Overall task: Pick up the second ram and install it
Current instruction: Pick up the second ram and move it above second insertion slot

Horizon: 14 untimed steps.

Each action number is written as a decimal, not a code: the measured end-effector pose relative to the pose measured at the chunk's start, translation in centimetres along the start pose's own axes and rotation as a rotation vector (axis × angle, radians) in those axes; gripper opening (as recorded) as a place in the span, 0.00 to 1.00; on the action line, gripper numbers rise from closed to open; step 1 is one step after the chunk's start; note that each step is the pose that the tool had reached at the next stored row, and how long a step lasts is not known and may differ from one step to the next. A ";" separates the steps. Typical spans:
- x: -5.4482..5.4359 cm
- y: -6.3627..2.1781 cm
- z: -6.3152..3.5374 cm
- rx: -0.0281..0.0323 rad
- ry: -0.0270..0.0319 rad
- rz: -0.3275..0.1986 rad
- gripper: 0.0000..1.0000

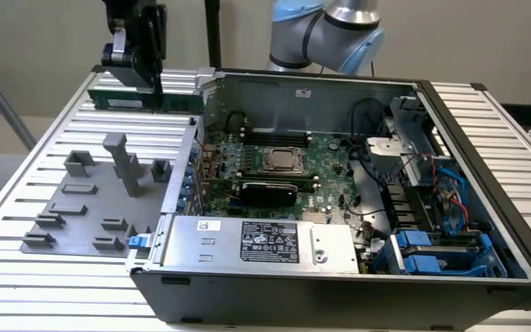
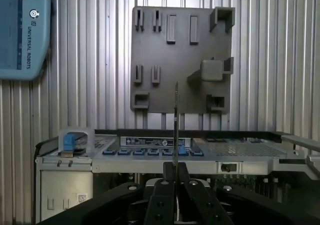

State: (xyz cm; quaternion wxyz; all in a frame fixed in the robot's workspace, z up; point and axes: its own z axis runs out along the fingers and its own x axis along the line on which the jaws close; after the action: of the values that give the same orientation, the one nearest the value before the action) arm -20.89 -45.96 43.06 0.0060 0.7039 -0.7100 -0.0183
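In the exterior view, the end effector (image 1: 147,83) hangs in the upper left of the frame, above the far edge of the ribbed metal surface (image 1: 35,290). It is closed on the second ram (image 1: 122,102), which lies lengthwise just under the black fingers as a narrow green strip. The strip's end reaches toward the rear corner of the open computer case (image 1: 339,304). The grey holder plate (image 1: 72,221) rests on the surface at the exterior view's left, beside the case. Inside the case the CPU socket (image 1: 284,160) sits mid-board, and the power supply (image 1: 256,242) is in front of it. The robot arm (image 1: 330,28) shows at the upper middle.

In the wrist view, the end effector (image 2: 175,172) clamps the second ram (image 2: 176,120), seen edge-on as a thin dark line. The line crosses the computer case (image 2: 150,157) and ends over the grey holder plate (image 2: 182,60). A blue teach pendant (image 2: 20,35) lies on the surface (image 2: 90,85), apart from the plate.
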 end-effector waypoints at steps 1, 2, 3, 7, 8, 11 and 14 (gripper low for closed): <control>-0.1 -0.49 -0.02 0.0000 0.0001 0.000 0.00; -0.2 -0.94 -0.03 -0.0001 0.0000 0.000 0.00; -0.3 -1.38 -0.04 0.0000 -0.0001 0.000 0.00; -0.9 -2.98 -0.07 0.0000 0.0000 0.000 0.00; -1.0 -3.34 -0.07 0.0000 0.0000 0.000 0.00; -1.7 -4.41 -0.01 0.0000 0.0000 0.000 0.00; -2.5 -5.51 0.22 0.0000 0.0000 0.000 0.00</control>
State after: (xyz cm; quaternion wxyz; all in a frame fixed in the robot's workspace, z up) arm -15.37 -43.46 42.69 0.0060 0.7039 -0.7100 -0.0183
